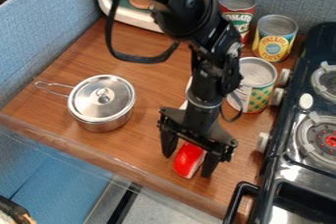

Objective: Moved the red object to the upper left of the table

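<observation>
"Camera view: state your gripper's condition."

"My gripper (189, 161) hangs low over the near part of the wooden table (148, 142), its two fingers spread well apart, one on each side of the red object (188, 158). Whether either finger touches it, I cannot tell."

"Position of the red object?"

"Between my fingers, near the table's front edge, to the right of the pot in the picture and lower than it. Its upper end is partly hidden by my gripper. A pale strip shows along its lower side."

"Other items on the table?"

"One metal pot (103, 120), upright at the left, its lid (117, 95) on and its wire handle (52, 88) directed toward the upper left. Three upright cans stand to the right of my arm: one with a green-patterned label (257, 98), one yellow (273, 46) and one red (238, 6)."

"Surroundings?"

"A black stove (279, 142) at the right, with burners and pale knobs. At the top, a white-rimmed, teal container (141, 20), partly hidden behind my arm."
</observation>
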